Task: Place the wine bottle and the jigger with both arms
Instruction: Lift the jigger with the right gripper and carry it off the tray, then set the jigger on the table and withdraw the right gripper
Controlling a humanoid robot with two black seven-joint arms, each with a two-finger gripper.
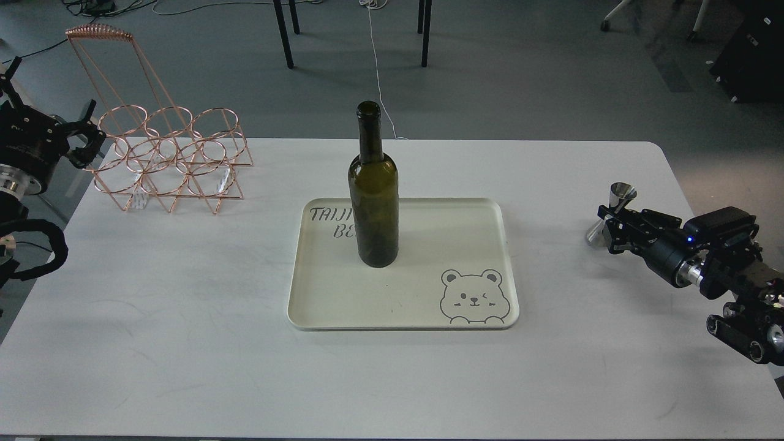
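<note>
The wine bottle (373, 202) is dark olive-green and stands upright on the cream tray (478, 211), in its back left part. The jigger (620, 199) is small and shiny and sits near the table's right edge, its base at the table surface. My right gripper (607, 228) reaches in from the right, its fingers closed around the jigger's waist. My left gripper (89, 136) is off the table's far left edge, beside the copper rack, open and empty.
A copper wire bottle rack (171, 156) stands at the table's back left corner. The tray has a bear drawing (474, 297) at its front right. Chair legs (285, 37) and cables lie on the floor behind the white table (184, 343).
</note>
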